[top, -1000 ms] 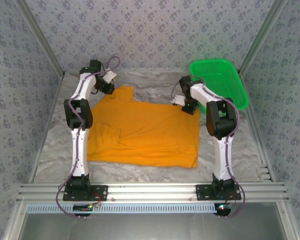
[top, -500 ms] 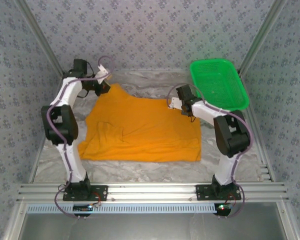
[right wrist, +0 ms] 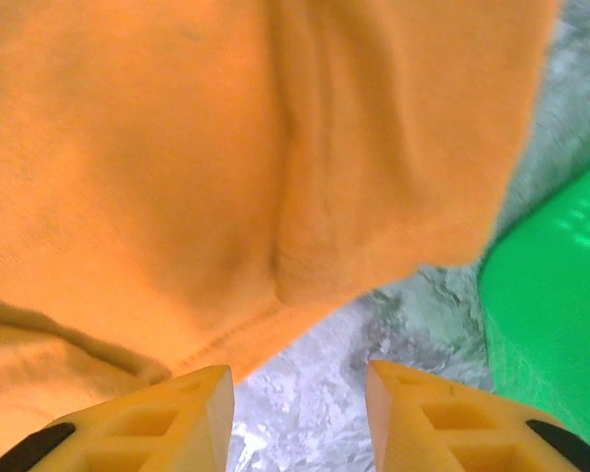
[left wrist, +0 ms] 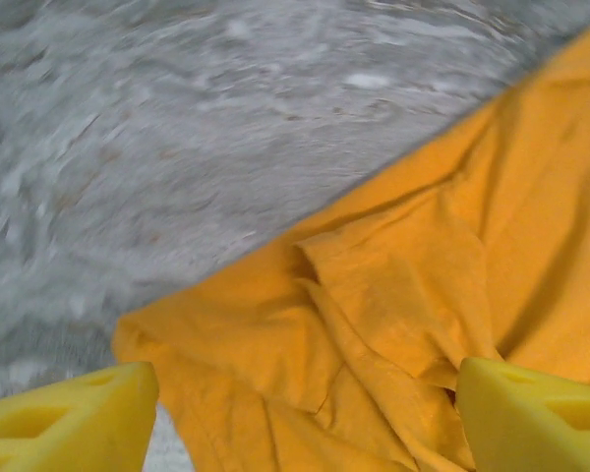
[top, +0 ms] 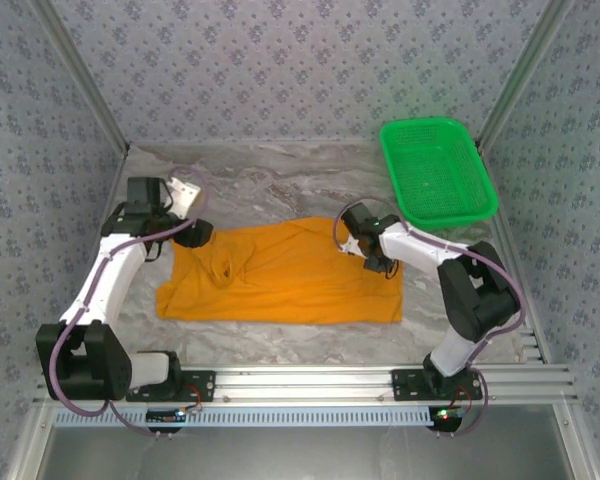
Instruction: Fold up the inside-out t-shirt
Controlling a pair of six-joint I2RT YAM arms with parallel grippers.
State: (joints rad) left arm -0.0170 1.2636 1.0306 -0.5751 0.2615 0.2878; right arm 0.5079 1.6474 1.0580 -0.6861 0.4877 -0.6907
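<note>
One t-shirt (top: 280,285) under left gripper (top: 197,233)

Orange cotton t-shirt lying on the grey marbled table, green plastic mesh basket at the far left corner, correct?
No: the green plastic mesh basket sits at the far right corner, in the top external view. The orange cotton t-shirt does lie on the grey marbled table.

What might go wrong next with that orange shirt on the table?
1. The t-shirt is bunched in creases under the open left gripper; another fold may press them in.
2. The open right gripper hangs just past the shirt's hem, close to the green basket; a grab there might miss the cloth or nudge the basket.
</note>
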